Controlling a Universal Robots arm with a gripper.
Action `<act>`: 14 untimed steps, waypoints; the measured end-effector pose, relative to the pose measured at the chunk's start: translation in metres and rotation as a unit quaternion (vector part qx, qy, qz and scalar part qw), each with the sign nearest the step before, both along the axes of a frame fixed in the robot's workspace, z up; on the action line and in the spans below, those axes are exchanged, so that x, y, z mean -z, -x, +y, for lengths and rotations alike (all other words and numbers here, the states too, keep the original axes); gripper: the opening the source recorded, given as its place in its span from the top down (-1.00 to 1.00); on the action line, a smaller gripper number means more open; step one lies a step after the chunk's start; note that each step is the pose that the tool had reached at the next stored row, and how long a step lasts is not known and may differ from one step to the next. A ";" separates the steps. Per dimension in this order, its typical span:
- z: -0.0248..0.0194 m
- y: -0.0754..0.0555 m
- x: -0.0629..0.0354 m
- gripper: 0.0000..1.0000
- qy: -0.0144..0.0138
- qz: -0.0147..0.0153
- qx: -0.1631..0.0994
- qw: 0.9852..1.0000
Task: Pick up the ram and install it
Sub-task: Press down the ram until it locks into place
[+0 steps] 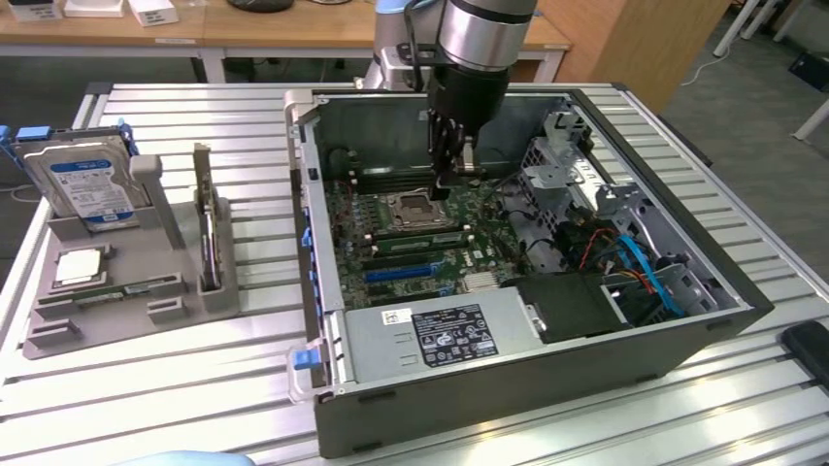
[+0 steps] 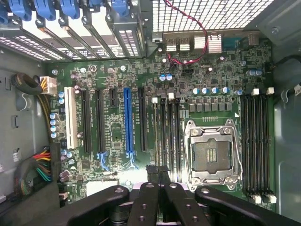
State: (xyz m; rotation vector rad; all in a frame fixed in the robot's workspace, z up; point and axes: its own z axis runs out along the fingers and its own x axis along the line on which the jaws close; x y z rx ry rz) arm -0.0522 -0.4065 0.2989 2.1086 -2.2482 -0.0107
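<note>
In the exterior view I am looking at the open computer case [image 1: 492,408] lying on the slatted table [image 1: 194,408]. It is holding the motherboard [image 1: 388,254] with its bare CPU socket [image 1: 412,207], a power supply [image 1: 441,335] toward the near side, and blue and orange cables [image 1: 647,277] toward the exterior view's right. The gripper [image 1: 447,180] is hanging inside the case just above the board beside the socket. Its fingers are pressing together, and I am seeing nothing between them.

On the exterior view's left, a grey holder [image 1: 130,325] is carrying a blue-labelled hard drive [image 1: 84,180] standing upright, a dark expansion card [image 1: 204,223] on edge, and a square chip [image 1: 78,264] lying flat. The ram [image 1: 126,289] is lying flat in a low recess of that holder, well apart from the gripper. It is showing as a narrow greenish strip with dark chips.

In the wrist view I am looking straight down at the motherboard [image 2: 117,84]. The gripper [image 2: 157,172] is closing its black fingertips [image 2: 151,172] over the dark memory slots [image 2: 167,136] beside the CPU socket [image 2: 211,153]. A blue expansion slot [image 2: 128,120] is running alongside them.
</note>
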 end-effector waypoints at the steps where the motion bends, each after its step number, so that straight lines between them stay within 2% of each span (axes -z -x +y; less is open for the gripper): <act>1: 0.0000 0.000 0.0000 0.80 0.000 0.000 0.000 1.000; 11: 0.0000 0.000 0.0000 0.80 0.000 0.000 0.000 1.000; 14: 0.0002 0.000 0.0000 0.80 0.000 0.000 0.011 1.000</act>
